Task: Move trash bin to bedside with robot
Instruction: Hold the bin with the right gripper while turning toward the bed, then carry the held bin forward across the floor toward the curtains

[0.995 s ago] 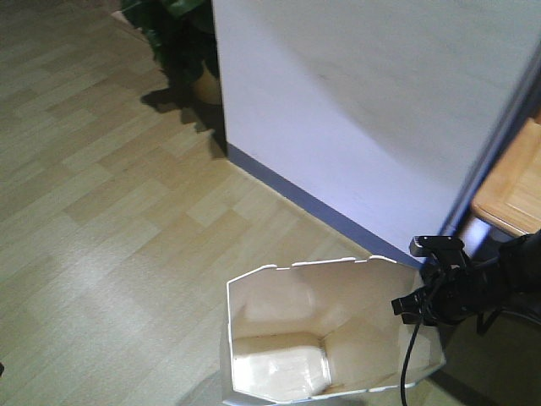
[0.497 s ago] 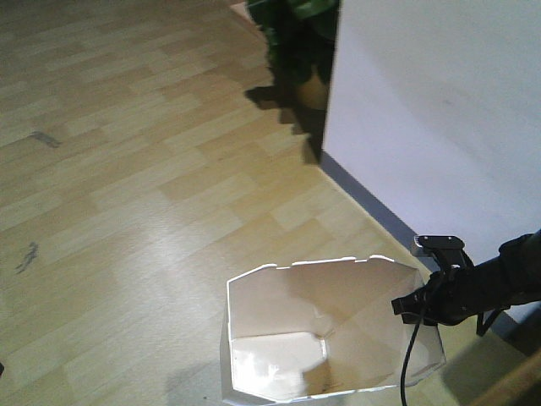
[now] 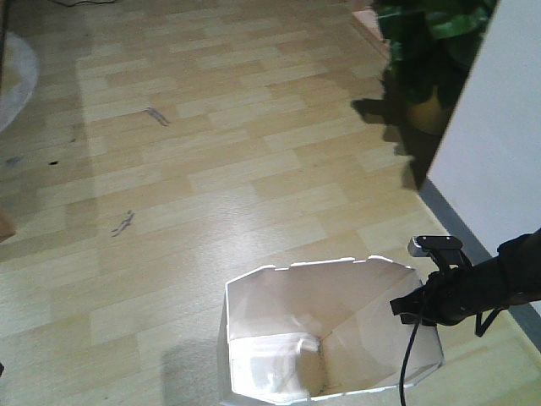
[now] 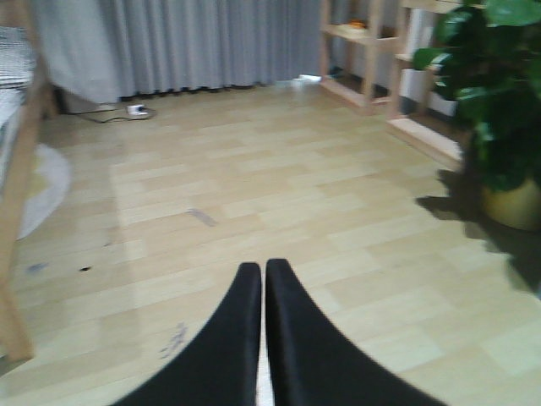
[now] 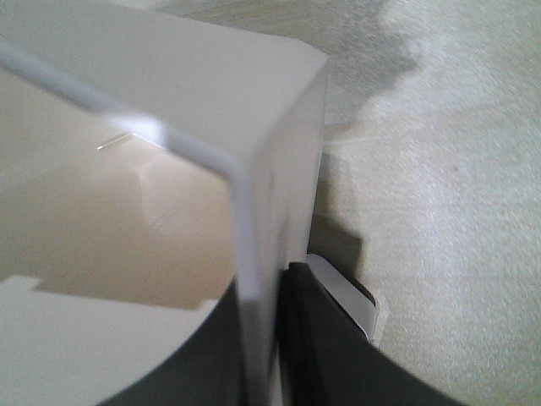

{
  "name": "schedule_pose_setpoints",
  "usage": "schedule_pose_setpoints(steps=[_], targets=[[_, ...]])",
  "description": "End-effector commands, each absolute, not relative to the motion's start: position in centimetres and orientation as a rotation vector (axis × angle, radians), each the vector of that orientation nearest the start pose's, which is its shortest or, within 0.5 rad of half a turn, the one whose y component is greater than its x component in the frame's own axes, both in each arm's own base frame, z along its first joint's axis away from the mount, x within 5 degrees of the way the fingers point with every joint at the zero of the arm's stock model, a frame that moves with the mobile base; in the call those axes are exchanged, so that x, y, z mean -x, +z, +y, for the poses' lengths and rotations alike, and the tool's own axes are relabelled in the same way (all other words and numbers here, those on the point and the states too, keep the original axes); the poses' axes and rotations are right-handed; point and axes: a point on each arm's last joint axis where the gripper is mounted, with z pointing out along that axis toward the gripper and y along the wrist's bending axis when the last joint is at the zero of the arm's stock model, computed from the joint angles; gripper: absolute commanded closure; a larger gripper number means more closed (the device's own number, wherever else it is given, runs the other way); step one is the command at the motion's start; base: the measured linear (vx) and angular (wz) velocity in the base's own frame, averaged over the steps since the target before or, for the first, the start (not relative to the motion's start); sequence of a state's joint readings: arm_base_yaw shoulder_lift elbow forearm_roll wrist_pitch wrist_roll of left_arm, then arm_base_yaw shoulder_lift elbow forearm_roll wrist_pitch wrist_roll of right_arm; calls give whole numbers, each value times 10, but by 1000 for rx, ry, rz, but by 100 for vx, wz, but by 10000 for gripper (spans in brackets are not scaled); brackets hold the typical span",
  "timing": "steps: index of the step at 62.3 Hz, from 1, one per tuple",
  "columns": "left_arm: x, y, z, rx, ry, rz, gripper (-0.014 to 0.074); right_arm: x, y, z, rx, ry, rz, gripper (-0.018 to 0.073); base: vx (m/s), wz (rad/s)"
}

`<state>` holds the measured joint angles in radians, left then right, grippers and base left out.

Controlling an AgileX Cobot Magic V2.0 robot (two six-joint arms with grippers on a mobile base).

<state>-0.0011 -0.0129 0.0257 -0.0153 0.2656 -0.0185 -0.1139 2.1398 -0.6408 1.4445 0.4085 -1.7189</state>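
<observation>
Right now the bin is upright at the near edge of the wood floor. My right pincer is clamped on the thin wall at its right rim, one finger inside and one outside, so the bin can travel with me. My left pincer is closed on nothing, pointing ahead. The bed frame shows far left, and the potted plant is to the right.

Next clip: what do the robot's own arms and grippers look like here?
Both are black. The left gripper has two smooth, matte fingers that widen from narrow tips. The right arm is slim, with a small grey-topped block above the right gripper and a black cable trailing below.
</observation>
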Motion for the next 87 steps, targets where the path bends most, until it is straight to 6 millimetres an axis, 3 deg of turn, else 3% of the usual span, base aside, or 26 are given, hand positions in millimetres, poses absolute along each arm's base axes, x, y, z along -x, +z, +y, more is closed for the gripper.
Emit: schedule_pose_setpoints(steps=[1, 39, 87], targets=[[-56, 182, -1, 29, -37, 1697, 603, -266, 38, 21, 268, 806, 2747, 564, 8, 47], [-56, 182, -1, 29, -37, 1697, 603, -266, 38, 21, 268, 806, 2747, 564, 9, 32], [-56, 182, -1, 29, -37, 1697, 603, -266, 38, 21, 268, 806, 2747, 564, 13, 6]])
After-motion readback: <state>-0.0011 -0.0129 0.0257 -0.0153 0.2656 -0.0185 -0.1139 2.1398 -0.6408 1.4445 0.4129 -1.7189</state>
